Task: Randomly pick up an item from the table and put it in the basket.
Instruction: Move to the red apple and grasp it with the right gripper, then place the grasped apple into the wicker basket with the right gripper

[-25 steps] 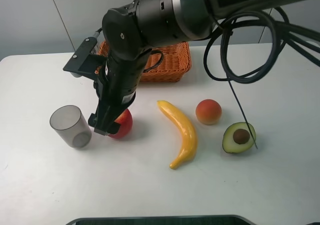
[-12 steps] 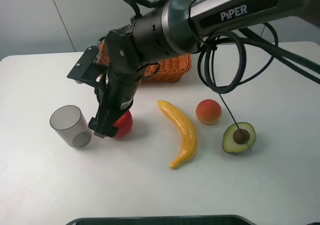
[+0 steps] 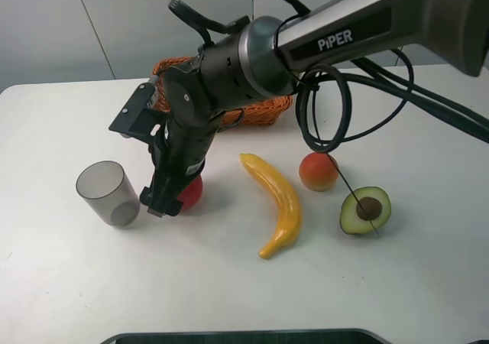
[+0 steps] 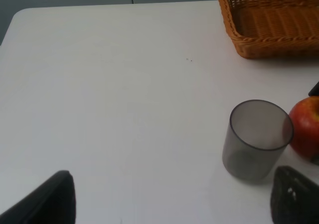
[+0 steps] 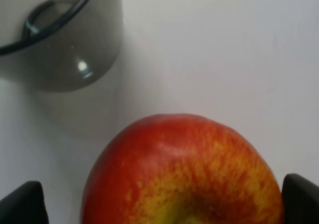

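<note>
The right gripper (image 3: 171, 202) straddles the apple (image 3: 191, 192) on the tabletop (image 3: 229, 290), jaws apparently open and not yet gripping. We judge that closing off-centre could roll the glossy fruit into the grey cup (image 3: 108, 193) just beside.

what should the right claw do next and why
Probably close the right claw on the apple. In the right wrist view its fingers sit on either side of the apple, open, with a gap showing on one side, and the apple rests on the table. Closing first should give a hold before lifting toward the basket.
</note>
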Robot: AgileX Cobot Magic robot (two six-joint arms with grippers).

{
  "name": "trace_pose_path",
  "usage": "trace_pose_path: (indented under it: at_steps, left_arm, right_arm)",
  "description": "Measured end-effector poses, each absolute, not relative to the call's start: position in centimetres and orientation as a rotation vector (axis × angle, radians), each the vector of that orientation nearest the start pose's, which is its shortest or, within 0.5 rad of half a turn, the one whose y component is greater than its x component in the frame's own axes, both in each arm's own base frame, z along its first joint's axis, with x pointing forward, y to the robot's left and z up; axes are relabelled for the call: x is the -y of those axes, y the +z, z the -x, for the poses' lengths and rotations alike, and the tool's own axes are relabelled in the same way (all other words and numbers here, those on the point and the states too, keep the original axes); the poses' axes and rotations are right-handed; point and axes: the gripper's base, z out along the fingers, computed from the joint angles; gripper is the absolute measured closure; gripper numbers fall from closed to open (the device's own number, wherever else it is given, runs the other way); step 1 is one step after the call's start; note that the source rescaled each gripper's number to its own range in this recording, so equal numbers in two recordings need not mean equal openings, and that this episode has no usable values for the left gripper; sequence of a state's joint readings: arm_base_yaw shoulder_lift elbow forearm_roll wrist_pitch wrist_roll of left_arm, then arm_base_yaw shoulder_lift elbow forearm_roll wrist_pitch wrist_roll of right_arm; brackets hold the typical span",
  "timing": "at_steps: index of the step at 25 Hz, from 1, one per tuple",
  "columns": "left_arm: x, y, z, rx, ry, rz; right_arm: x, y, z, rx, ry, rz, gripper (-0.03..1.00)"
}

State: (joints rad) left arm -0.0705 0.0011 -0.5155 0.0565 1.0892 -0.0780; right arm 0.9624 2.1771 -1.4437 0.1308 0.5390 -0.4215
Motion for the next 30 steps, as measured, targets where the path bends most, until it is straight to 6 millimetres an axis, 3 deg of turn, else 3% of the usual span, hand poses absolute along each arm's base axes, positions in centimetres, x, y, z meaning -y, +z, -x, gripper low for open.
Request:
trace_pose_path:
  at_steps: [4, 5, 6, 7, 8, 30]
  left_arm:
    - [-0.51, 27.93, 0.76, -2.056, -0.024, 0.012]
    - [-0.51, 27.93, 0.76, -2.056, -0.024, 0.012]
    - [-0.51, 27.93, 0.76, -2.056, -0.024, 0.012]
    - [-0.51, 27.93, 0.76, -2.056, -0.024, 0.012]
    - [-0.51, 27.93, 0.76, -2.056, -0.024, 0.012]
    - [-0.51, 27.93, 0.76, -2.056, -0.023, 0.01]
  right_arm:
    - [-36.53, 11.58, -24.71, -2.223, 0.266, 1.663, 0.0]
    - [-36.54, 11.58, -24.72, -2.222, 0.266, 1.662, 0.19]
    - [-36.56, 11.59, -24.73, -2.218, 0.266, 1.662, 0.63]
    - [-36.5, 11.59, -24.81, -2.218, 0.263, 1.662, 0.97]
    - [-36.53, 11.64, -24.83, -2.217, 0.264, 1.661, 0.91]
    - [-36.42, 11.66, -24.84, -2.21, 0.25, 1.693, 0.91]
